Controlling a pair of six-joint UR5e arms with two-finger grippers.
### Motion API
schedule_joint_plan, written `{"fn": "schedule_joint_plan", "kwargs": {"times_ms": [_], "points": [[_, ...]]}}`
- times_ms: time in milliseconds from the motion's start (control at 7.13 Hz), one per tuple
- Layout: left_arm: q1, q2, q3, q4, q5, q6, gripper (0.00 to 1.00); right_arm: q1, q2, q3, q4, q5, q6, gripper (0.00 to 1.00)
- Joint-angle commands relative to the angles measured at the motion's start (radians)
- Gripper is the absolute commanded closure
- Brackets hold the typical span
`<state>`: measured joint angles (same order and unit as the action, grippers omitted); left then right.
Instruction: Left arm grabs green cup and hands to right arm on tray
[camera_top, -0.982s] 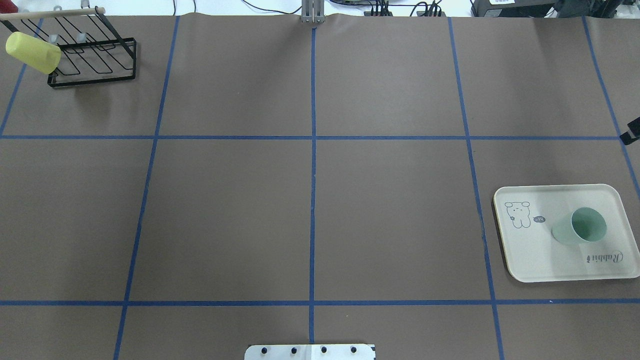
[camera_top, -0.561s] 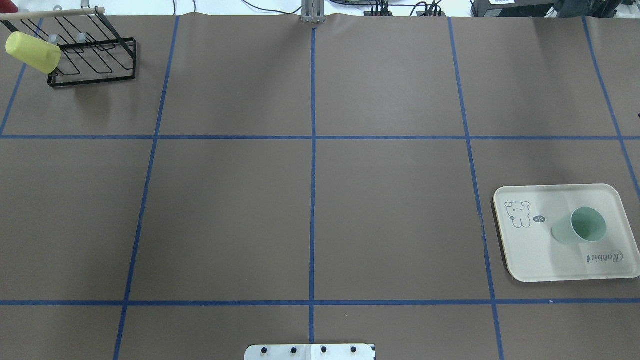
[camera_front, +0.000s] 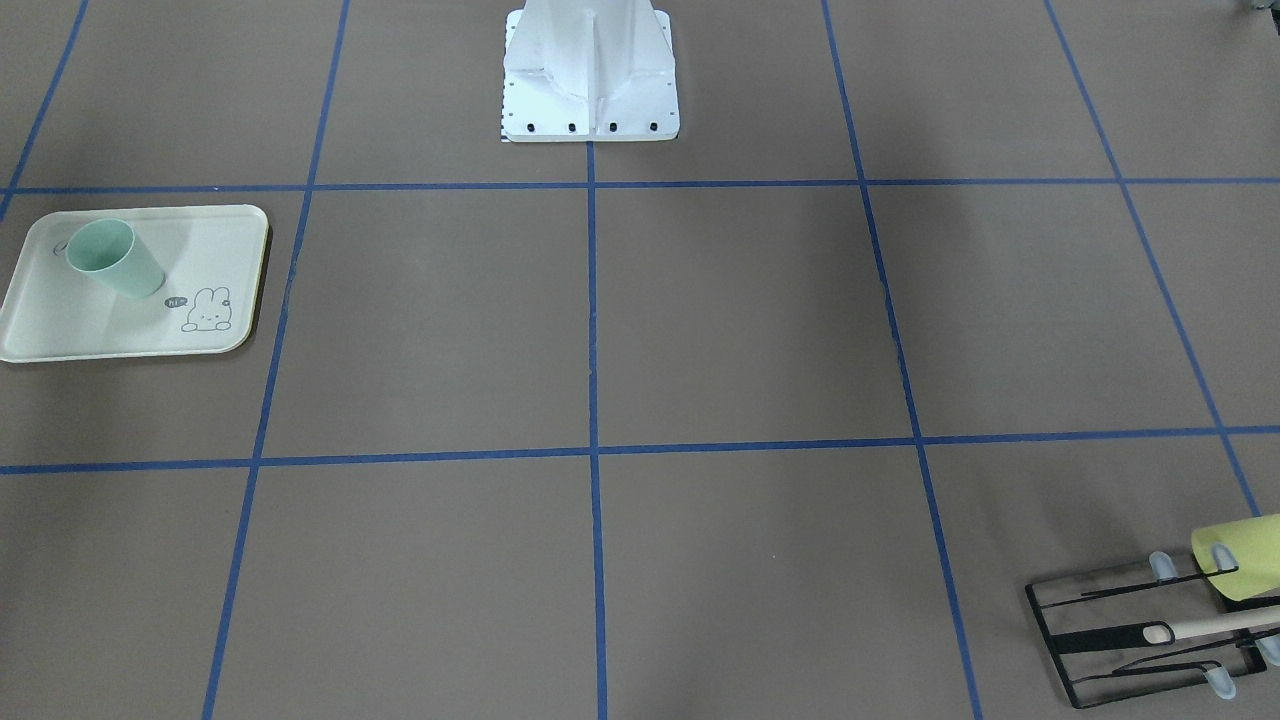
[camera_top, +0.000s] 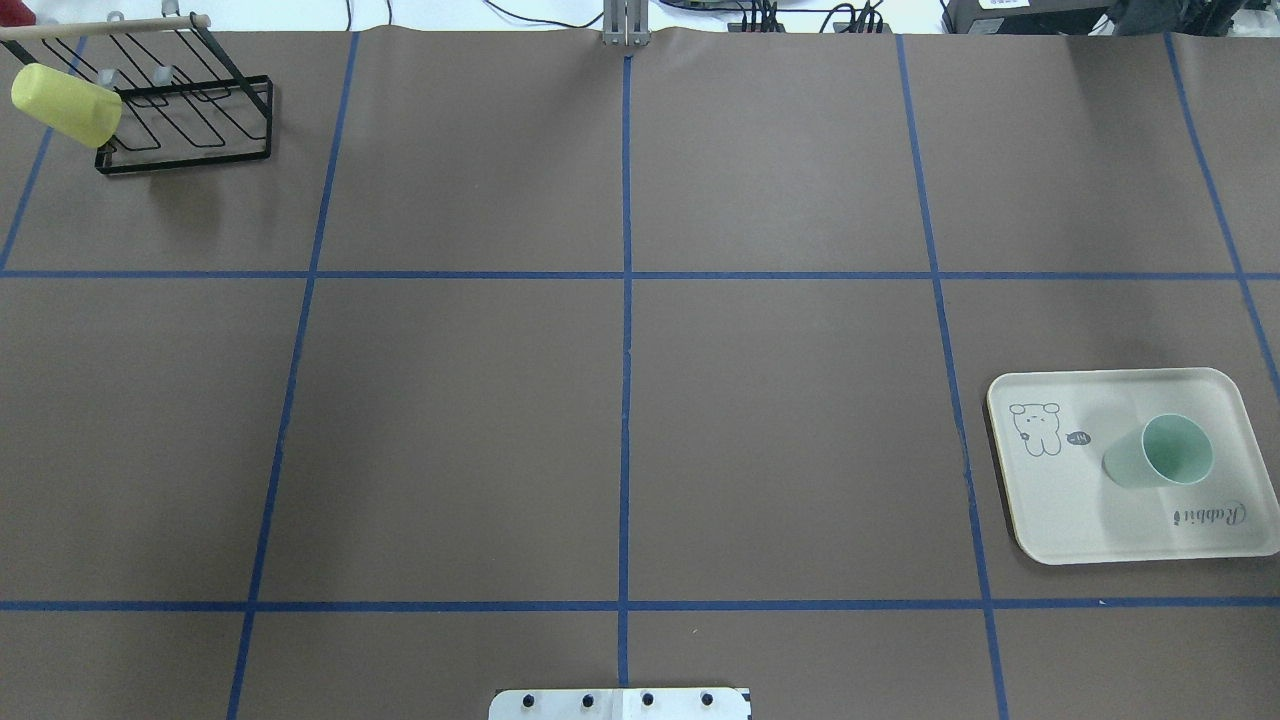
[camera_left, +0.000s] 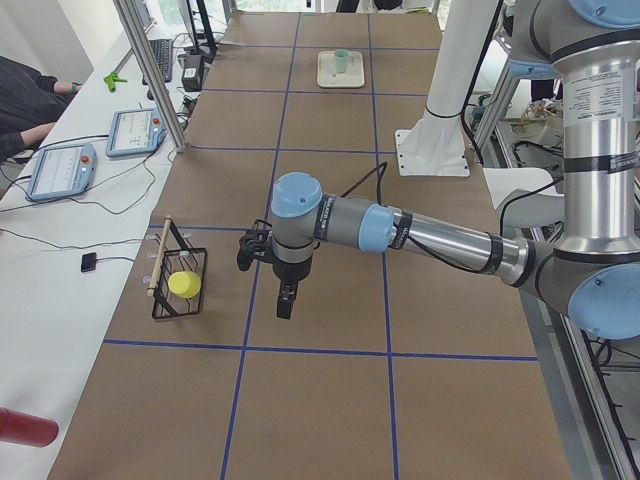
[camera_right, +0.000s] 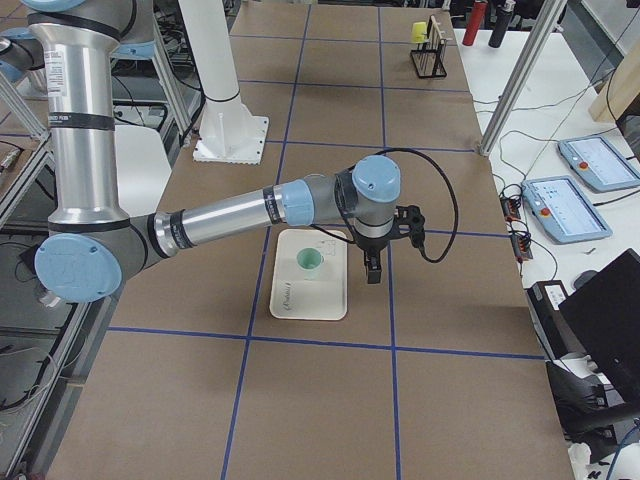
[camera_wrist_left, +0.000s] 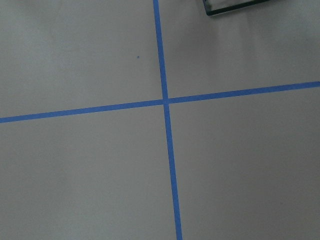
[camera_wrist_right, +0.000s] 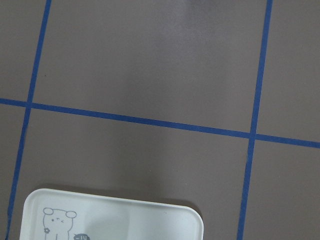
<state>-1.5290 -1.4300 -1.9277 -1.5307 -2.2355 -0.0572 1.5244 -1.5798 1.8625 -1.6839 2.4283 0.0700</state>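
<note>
The green cup (camera_top: 1160, 455) (camera_front: 115, 260) (camera_right: 310, 262) stands upright, mouth up, on the cream tray (camera_top: 1060, 520) (camera_front: 100, 330) (camera_right: 300, 300) at the table's right side. Nothing touches it. The right gripper (camera_right: 372, 270) shows only in the exterior right view, hanging finger-down just past the tray's edge; I cannot tell whether it is open or shut. The left gripper (camera_left: 285, 300) shows only in the exterior left view, pointing down over bare table a little way from the rack; its state is also unclear. The right wrist view catches only part of the tray.
A black wire rack (camera_top: 190, 110) (camera_front: 1130, 640) (camera_left: 175, 300) sits at the far left corner with a yellow-green cup (camera_top: 65, 103) (camera_front: 1240, 555) (camera_left: 183, 284) upside down on it. The robot's white base (camera_front: 590, 90) is at the near edge. Blue tape lines grid the brown table.
A black bit of the right gripper at the overhead view's right edge slid out of that view. The cup and tray have not moved.
</note>
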Motion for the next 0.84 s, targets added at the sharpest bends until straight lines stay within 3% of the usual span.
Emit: {"fn": "schedule_joint_plan", "kwargs": {"times_ms": [0, 701], "points": [[0.000, 0.042, 0.038, -0.029, -0.001, 0.004, 0.00, 0.045, -0.052, -0.014, -0.008, 0.038, -0.094, 0.00], [-0.003, 0.052, 0.047, -0.016, -0.003, 0.004, 0.00, 0.045, -0.089, -0.060, 0.006, 0.023, -0.096, 0.00]]}}
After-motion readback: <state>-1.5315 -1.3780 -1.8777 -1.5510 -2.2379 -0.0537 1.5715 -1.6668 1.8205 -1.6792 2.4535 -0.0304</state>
